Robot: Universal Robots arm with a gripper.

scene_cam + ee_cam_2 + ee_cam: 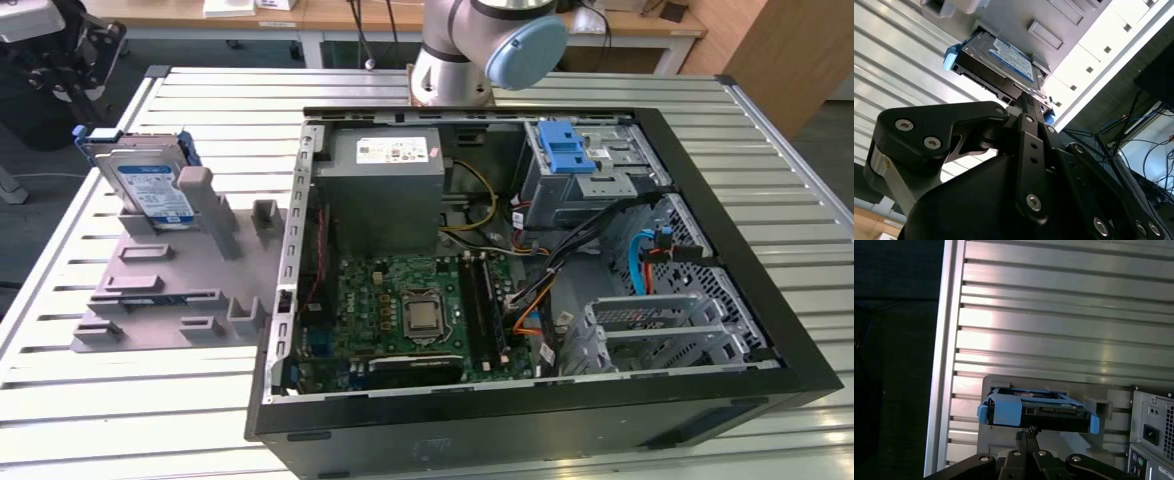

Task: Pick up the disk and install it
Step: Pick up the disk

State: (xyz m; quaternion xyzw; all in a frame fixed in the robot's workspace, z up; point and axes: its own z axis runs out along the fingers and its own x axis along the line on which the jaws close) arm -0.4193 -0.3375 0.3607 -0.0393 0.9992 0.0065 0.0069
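Disk [144, 183]: we see it propped on the grey holder [134, 322], at the exterior view's left of the open case [534, 417].
Gripper [1026, 430]: fingertips pressed together, near the disk's blue-railed edge.
Beside the disk: a grey post [198, 187].

A robotics lab: an arm [461, 60] mounted at a slatted aluminium surface [134, 420], an opened computer case [534, 425], wooden desks [160, 12] and trailing cables [1134, 135] behind.

Arm: my silver-grey metal tube arm [447, 45], with a pale blue round joint cap [527, 50].
Claw: my matte black claw [1026, 98] of hinged bars, studded with silver screw heads [1034, 201].
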